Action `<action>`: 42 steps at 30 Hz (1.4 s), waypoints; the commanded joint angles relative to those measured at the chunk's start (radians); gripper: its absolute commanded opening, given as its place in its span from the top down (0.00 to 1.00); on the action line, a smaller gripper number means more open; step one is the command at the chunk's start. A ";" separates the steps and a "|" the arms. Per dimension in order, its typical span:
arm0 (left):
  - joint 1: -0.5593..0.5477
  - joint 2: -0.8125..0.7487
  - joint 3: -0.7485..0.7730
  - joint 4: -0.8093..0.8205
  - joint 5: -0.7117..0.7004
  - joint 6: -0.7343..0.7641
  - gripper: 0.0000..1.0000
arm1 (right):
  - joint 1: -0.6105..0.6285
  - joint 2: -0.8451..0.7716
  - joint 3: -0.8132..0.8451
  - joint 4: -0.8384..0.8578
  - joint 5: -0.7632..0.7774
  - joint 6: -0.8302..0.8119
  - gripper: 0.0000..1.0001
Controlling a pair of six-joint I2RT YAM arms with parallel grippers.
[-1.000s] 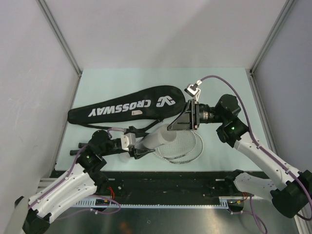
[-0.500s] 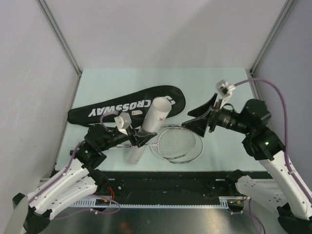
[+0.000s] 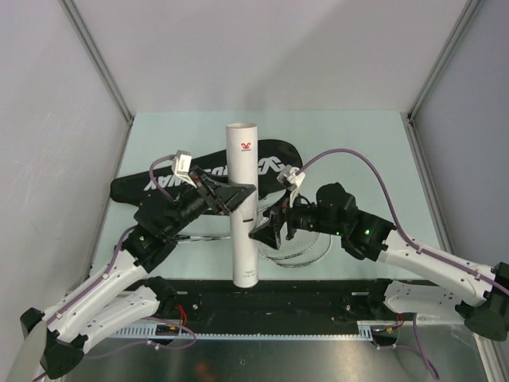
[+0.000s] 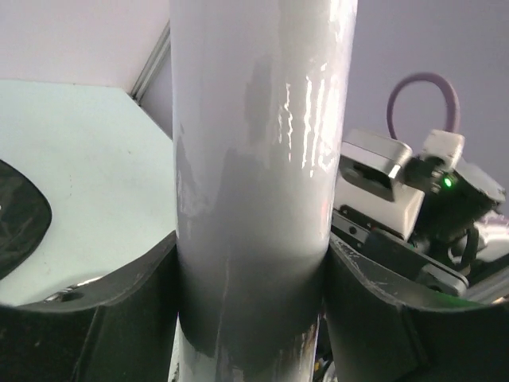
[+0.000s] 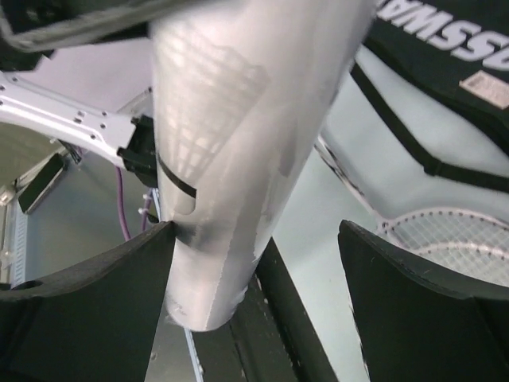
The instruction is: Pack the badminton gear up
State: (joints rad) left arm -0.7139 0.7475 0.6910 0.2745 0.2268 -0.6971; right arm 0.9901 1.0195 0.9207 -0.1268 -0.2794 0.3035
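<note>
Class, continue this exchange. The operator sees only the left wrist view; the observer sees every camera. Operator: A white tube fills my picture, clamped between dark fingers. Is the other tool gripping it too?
Observer: No. The right tool stands open around the lower part of the white cylindrical tube, with a clear gap at one finger.
Operator: What lies under that tool?
Observer: The silver-white racket heads, flat on the pale green table.
Operator: Which end of the tube is up?
Observer: The end bearing the small red logo.
</note>
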 commanded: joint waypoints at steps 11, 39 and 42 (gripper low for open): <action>-0.002 -0.028 -0.044 0.252 -0.155 -0.223 0.99 | 0.058 0.082 -0.026 0.389 0.170 0.164 0.18; -0.001 -0.240 -0.025 -0.311 -0.437 0.512 0.01 | -1.028 0.551 0.239 -0.025 0.224 -0.099 0.55; -0.001 -0.250 -0.028 -0.334 -0.399 0.510 0.01 | -1.061 0.769 0.458 -0.190 0.275 -0.217 0.55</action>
State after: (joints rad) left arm -0.7132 0.5102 0.6373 0.0055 -0.2077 -0.2703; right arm -0.0463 1.6142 1.1687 -0.1570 -0.0811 0.2562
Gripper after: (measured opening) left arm 0.992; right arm 0.656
